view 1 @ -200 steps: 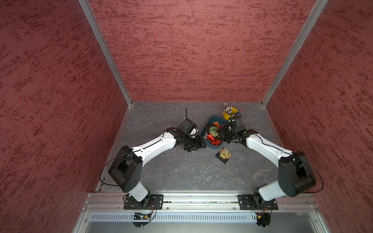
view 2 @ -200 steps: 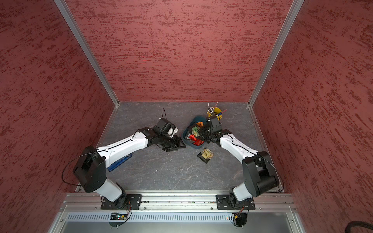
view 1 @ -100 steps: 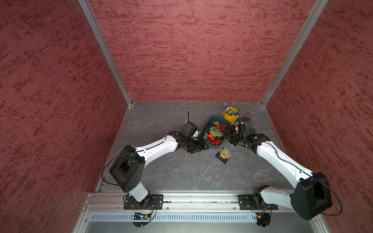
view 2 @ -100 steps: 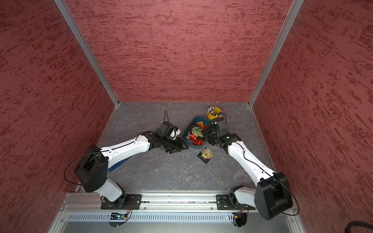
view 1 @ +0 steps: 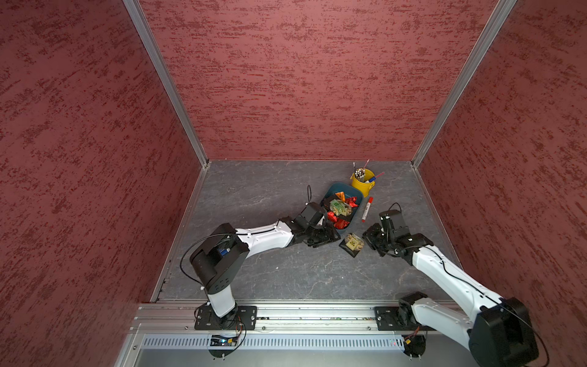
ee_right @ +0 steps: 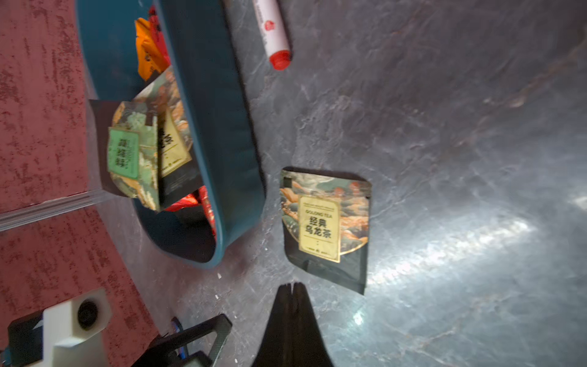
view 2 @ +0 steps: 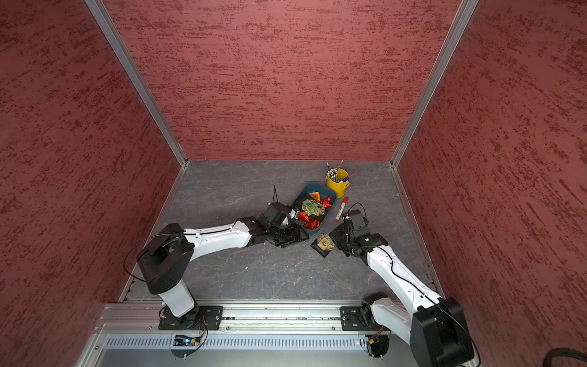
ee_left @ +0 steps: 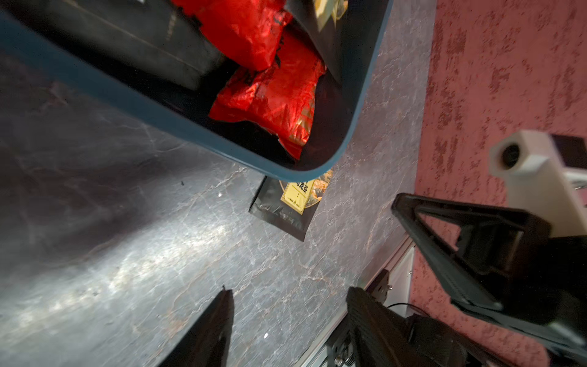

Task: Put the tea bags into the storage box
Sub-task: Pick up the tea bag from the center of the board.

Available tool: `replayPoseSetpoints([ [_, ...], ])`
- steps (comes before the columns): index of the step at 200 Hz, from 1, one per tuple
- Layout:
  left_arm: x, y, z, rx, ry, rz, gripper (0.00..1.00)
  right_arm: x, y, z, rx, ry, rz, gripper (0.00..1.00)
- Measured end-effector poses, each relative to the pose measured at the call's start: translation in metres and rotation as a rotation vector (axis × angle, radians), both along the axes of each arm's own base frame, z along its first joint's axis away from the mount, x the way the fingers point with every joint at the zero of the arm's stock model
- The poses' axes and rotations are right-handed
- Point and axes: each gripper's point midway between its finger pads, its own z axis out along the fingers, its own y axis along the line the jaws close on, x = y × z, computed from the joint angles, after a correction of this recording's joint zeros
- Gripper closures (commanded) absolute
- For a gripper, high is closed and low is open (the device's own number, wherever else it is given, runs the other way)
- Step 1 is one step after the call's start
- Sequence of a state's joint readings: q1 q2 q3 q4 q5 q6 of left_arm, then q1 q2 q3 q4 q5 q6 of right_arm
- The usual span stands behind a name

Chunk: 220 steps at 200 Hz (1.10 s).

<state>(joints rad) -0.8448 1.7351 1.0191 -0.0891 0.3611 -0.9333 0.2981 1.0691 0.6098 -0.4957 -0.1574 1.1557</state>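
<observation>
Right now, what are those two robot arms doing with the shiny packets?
The robot is putting tea bags into the blue storage box. Most already lie inside. One black sachet lies on the table just outside it. The right gripper, shut and empty, points at that sachet from close by its edge. The left gripper hangs open and empty beside the box.
</observation>
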Motion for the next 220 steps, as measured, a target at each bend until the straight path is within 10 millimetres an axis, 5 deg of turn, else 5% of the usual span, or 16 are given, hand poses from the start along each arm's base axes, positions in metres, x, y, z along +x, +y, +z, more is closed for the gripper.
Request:
replayPoseSetpoints([
  [37, -0.007, 0.002, -0.018, -0.008, 0.039, 0.056, 0.39, 0.005, -0.003, -0.018, 0.016, 0.04, -0.009, 1.0],
  [166, -0.007, -0.008, -0.019, -0.01, 0.032, 0.077, 0.4, 0.019, 0.003, -0.071, 0.089, 0.128, 0.008, 1.0],
  [220, -0.006, -0.009, -0.022, -0.006, 0.04, 0.083, 0.4, 0.017, 0.004, -0.072, 0.103, 0.125, 0.006, 1.0],
])
